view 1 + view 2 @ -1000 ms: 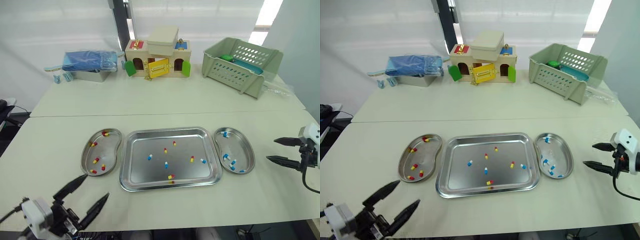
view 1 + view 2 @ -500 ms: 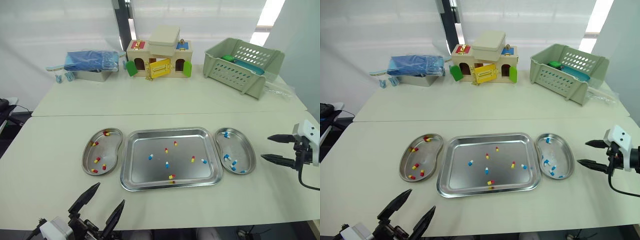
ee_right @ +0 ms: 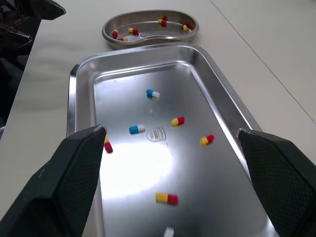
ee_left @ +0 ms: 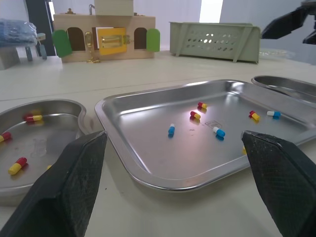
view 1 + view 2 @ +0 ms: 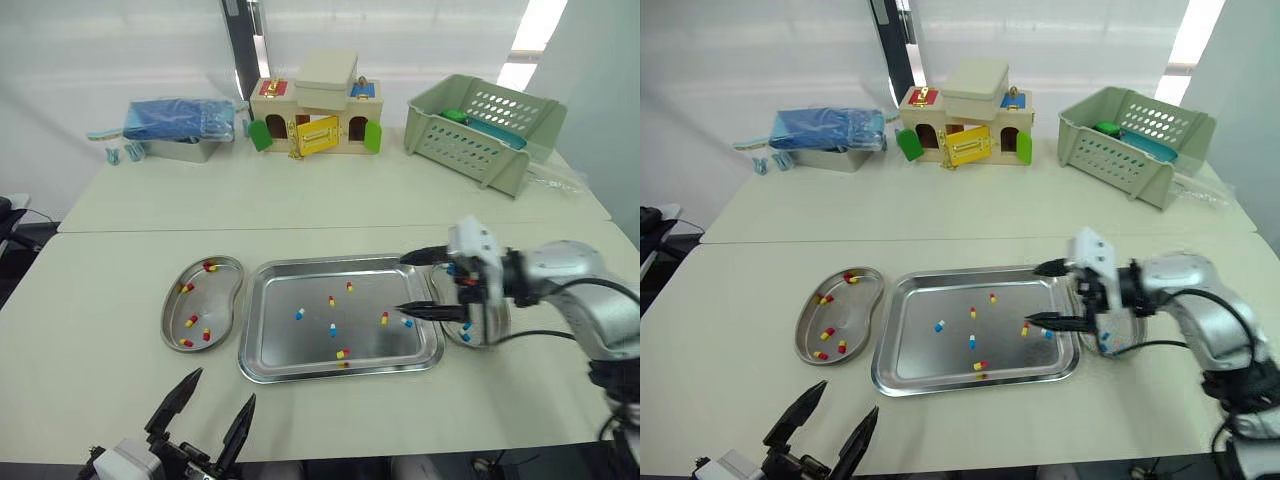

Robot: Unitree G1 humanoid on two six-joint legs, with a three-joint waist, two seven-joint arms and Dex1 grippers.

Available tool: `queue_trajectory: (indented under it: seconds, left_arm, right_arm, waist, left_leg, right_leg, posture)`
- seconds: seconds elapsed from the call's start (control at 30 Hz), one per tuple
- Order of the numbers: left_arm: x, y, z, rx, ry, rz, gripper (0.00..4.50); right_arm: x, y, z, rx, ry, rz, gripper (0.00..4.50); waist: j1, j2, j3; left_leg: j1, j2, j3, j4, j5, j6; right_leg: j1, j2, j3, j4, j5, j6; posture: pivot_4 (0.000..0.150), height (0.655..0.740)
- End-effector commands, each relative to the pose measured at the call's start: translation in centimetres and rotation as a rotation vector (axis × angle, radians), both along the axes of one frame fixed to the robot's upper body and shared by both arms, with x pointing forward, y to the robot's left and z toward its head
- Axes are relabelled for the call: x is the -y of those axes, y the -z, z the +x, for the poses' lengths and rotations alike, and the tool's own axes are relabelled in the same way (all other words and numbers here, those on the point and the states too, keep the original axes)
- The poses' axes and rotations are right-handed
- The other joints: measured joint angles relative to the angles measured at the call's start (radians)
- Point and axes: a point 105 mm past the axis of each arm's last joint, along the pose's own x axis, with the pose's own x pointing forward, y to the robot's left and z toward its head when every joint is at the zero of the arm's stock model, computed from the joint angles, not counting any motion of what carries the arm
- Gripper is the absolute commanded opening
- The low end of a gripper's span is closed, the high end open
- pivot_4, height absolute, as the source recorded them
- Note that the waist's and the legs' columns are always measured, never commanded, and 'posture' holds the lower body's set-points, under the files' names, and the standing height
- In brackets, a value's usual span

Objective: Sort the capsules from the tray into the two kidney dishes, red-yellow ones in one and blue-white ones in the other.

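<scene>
The steel tray [image 5: 290, 345] lies mid-table with several loose capsules in it, among them a blue-white one [image 5: 299, 314] and a red-yellow one [image 5: 384, 318]. The left kidney dish [image 5: 218, 295] holds red-yellow capsules. The right kidney dish [image 5: 480, 345] holds blue-white ones and is partly covered by my right arm. My right gripper [image 5: 400, 285] hovers open over the tray's right end, empty, with a blue-white capsule [image 5: 407, 322] just below its near finger. My left gripper [image 5: 222, 387] is open and empty, low at the table's front edge, short of the tray.
Along the back of the table stand a metal box with a blue cloth [image 5: 180, 125], a wooden toy house [image 5: 316, 118] and a green slotted basket [image 5: 482, 130]. A seam [image 5: 300, 228] runs across the table behind the dishes.
My right arm has swung in from the table's right edge, over the right dish, to the tray's right end. The left gripper stays low at the front, shifted slightly right.
</scene>
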Motion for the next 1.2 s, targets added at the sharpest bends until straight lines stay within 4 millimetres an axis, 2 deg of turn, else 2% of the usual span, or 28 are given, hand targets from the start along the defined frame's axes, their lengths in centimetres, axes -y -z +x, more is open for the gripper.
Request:
queue_trajectory:
  seconds: [0.03, 0.2, 0.37, 0.47, 0.57, 0.63, 1.03, 1.13, 1.2]
  left_arm:
    - [0.1, -0.3, -0.1, 0.011, -0.018, -0.011, 4.5]
    - [0.2, -0.4, 0.0, 0.021, -0.019, 0.0, 4.5]
    - [0.2, -0.3, -0.2, 0.022, -0.027, 0.011, 4.5]
    - [0.2, -0.3, -0.2, 0.022, -0.037, 0.009, 4.5]
    - [0.1, -0.2, -0.2, 0.024, -0.039, 0.01, 4.5]
    - [0.1, -0.2, -0.3, 0.025, -0.04, 0.011, 4.5]
    - [-0.1, 0.0, -0.5, 0.017, -0.036, 0.02, 4.5]
    - [-0.1, 0.0, -0.6, 0.015, -0.036, 0.024, 4.5]
    - [-0.2, 0.0, -0.6, 0.015, -0.036, 0.026, 4.5]
  right_arm:
    - [-3.2, 0.8, 0.7, -0.003, -0.026, -0.045, 4.48]
    - [-7.8, 2.9, 1.6, -0.007, -0.107, -0.107, 4.48]
    - [-10.1, 4.0, 2.0, 0.014, -0.151, -0.15, 4.48]
    - [-10.6, 4.6, 2.4, 0.032, -0.153, -0.174, 4.48]
    - [-11.0, 5.1, 2.7, 0.041, -0.158, -0.184, 3.91]
    - [-11.2, 5.4, 2.9, 0.043, -0.155, -0.19, 3.32]
    - [-11.9, 7.3, 3.7, 0.067, -0.151, -0.244, 3.32]
    - [-11.7, 7.7, 3.7, 0.068, -0.158, -0.261, 2.81]
    - [-11.6, 7.8, 3.6, 0.066, -0.161, -0.268, 2.28]
  waist:
    - [0.001, 0.0, 0.0]
    - [0.002, -0.001, 0.0]
    - [-0.003, -0.001, -0.001]
    - [-0.003, -0.001, -0.001]
    - [-0.003, -0.001, -0.001]
    - [-0.003, -0.001, -0.001]
    - [-0.008, 0.0, -0.001]
    - [-0.009, 0.0, -0.001]
    - [-0.009, 0.0, -0.001]
  left_leg:
    - [0.0, 0.0, -0.001, 0.0, 0.0, 0.0]
    - [-0.005, -0.001, -0.002, 0.0, 0.0, 0.0]
    - [-0.012, -0.001, -0.003, 0.002, 0.001, -0.002]
    - [-0.012, -0.001, -0.003, 0.002, 0.001, -0.002]
    - [-0.012, -0.001, -0.003, 0.002, 0.001, -0.002]
    - [-0.012, -0.001, -0.003, 0.002, 0.001, -0.002]
    - [-0.012, -0.001, -0.003, 0.002, 0.001, -0.002]
    - [-0.012, -0.001, -0.003, 0.002, 0.001, -0.002]
    - [-0.012, -0.001, -0.003, 0.002, 0.001, -0.002]
  right_leg:
    - [-0.001, 0.0, 0.0, 0.0, 0.0, 0.0]
    - [-0.006, -0.001, -0.001, 0.0, 0.0, 0.0]
    - [-0.015, 0.0, -0.001, 0.005, 0.0, 0.0]
    - [-0.015, 0.0, -0.001, 0.005, 0.0, 0.0]
    - [-0.015, 0.0, -0.002, 0.005, 0.0, 0.0]
    - [-0.015, 0.0, -0.001, 0.005, 0.0, 0.0]
    - [-0.016, 0.0, -0.001, 0.006, 0.0, 0.0]
    - [-0.016, 0.0, -0.001, 0.006, 0.0, 0.0]
    - [-0.016, 0.0, -0.001, 0.006, 0.0, 0.0]
  posture:
    - [0.15, 0.74]
    - [0.15, 0.74]
    - [0.15, 0.74]
    - [0.15, 0.74]
    - [0.15, 0.74]
    - [0.15, 0.74]
    - [0.15, 0.74]
    - [0.15, 0.74]
    - [0.15, 0.74]
